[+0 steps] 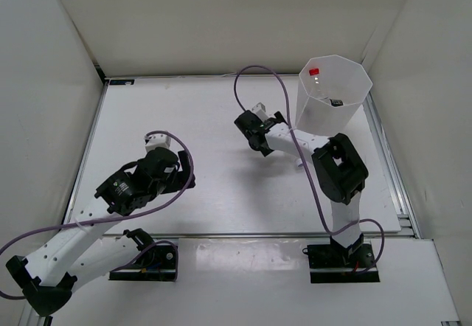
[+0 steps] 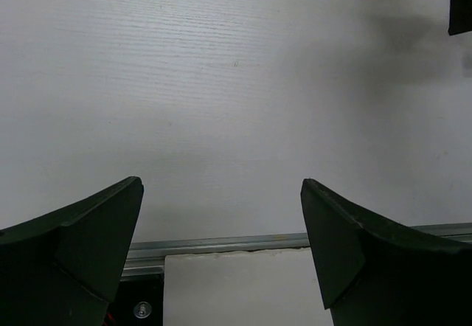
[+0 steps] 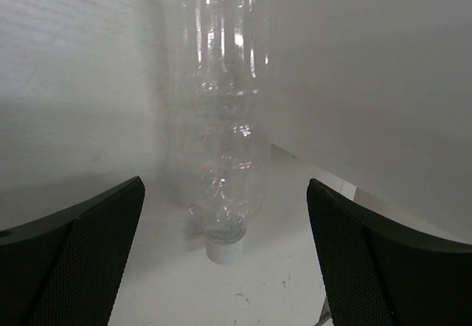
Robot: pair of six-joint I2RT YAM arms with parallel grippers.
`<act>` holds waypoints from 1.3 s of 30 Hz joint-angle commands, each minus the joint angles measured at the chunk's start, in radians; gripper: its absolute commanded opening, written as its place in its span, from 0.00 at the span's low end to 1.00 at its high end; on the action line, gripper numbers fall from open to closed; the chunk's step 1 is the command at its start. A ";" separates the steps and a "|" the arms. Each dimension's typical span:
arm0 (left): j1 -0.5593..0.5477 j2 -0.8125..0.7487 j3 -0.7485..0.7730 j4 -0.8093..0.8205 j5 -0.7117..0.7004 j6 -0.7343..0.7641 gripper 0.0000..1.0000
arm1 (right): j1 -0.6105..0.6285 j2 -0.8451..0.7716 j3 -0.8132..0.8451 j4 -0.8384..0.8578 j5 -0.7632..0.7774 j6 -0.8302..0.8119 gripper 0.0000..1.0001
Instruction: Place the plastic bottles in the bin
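The left end effector point(image 2: 220, 186) hangs at the near left with its jaws spread wide and nothing between them, only bare counter point(image 2: 236, 82) below. Farther in, the right end effector point(image 3: 225, 186) is also open and grips nothing. Just beyond its fingertips the plain clear bottle point(image 3: 225, 119) appears to lie on the counter, its pale cap point(image 3: 223, 251) toward the camera and its body running away.

At the far right stands the white bin point(image 1: 352, 81), with a red cap point(image 1: 314, 71) showing inside, so at least one bottle is probably already in.

The main risk I see is the grasp. Closing on the narrow neck or cap could squirt the smooth, light bottle out or roll it aside. The right arm's forearm also passes just beside the bin, so a careless lift might tip it.
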 commanded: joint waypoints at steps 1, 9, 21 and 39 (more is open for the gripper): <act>0.000 -0.020 0.020 -0.039 0.008 -0.009 1.00 | -0.034 0.008 -0.016 0.107 0.033 -0.055 0.93; 0.000 -0.020 0.032 -0.091 0.028 -0.037 1.00 | -0.097 0.070 0.026 0.095 -0.060 -0.037 0.93; 0.000 -0.011 0.043 -0.132 0.019 -0.087 1.00 | -0.162 0.136 0.042 0.024 -0.241 0.072 0.88; 0.000 -0.069 -0.011 -0.110 -0.089 -0.187 1.00 | -0.035 0.037 0.114 -0.238 -0.569 0.241 0.18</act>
